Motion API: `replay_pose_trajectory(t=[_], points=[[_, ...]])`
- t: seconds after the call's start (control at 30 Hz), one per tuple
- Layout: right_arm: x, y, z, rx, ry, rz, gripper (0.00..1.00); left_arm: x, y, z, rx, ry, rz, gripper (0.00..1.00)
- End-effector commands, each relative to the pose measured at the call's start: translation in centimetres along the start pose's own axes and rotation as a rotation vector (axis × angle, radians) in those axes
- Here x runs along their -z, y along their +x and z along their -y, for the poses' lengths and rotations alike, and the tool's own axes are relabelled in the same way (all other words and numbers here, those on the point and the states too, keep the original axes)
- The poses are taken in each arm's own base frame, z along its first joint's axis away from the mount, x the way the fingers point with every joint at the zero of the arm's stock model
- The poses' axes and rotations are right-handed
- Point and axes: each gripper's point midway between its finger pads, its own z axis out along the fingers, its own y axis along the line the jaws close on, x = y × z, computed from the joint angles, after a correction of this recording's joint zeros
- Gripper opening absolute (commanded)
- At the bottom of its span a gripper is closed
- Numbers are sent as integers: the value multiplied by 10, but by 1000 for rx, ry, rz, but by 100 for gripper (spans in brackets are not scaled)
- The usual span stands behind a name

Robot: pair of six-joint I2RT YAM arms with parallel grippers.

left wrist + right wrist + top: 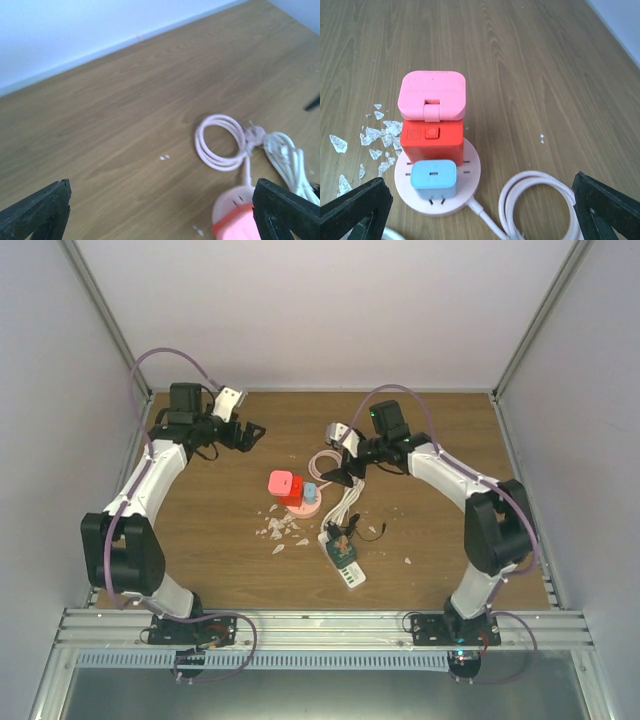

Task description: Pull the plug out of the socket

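1. The left gripper (247, 436) hangs over the far left part of the table (440, 430). Its jaws stand wide apart with nothing between them, well apart from the socket.
2. White scraps (279, 531) lie scattered on the wood just beside the socket, on its near-left side. They look thin and light, and I think they do not matter for the pull.
3. The round socket (470, 165) sits near the middle of the table. A red cube (432, 140) stands on it, and a pink plug (432, 95) touches the cube. It is on the cube's top.
4. A blue plug (434, 180) sits in the round socket just beside the cube. Which plug is meant I cannot tell.
5. No box or bin is visible. The socket is one holder here, and it carries the cube and the plugs.
6. Both plugs look like small, light, hard plastic with smooth faces, so probably slippery. I would grip across two flat opposite sides, low down, and pull straight. The base looks light and may lift too, so the other arm may need to hold it.
7. A pink-white cable (540, 200) lies coiled just right of the socket, soft and loose.
8. The right gripper (345, 475) hovers near the socket, fully open and empty.
9. A white power strip (343, 562) lies nearer the arms, with something dark plugged in it.
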Motion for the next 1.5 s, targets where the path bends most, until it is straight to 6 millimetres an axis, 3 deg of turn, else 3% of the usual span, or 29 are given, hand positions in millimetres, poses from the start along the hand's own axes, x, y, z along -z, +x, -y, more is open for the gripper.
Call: replay_pose_trajectory(t=[0.0, 0.13, 0.4, 0.57, 0.93, 1.43, 1.47], points=[[-25, 2, -3, 50, -57, -20, 100, 12, 29, 34, 55, 136, -33, 99], [-50, 6, -19, 74, -130, -36, 100, 20, 42, 50, 75, 178, -24, 99], [-85, 12, -33, 80, -174, -46, 100, 16, 62, 54, 219, 259, -54, 99], [-95, 19, -41, 48, -209, -37, 100, 15, 78, 49, 334, 316, -83, 95], [-113, 32, -47, -9, -208, -38, 95, 4, 118, 60, 449, 373, -148, 84], [-124, 42, -54, -20, -210, -50, 86, -18, 136, 68, 532, 434, -206, 71], [-124, 42, -53, -19, -207, -48, 85, -20, 136, 76, 520, 449, -216, 71]])
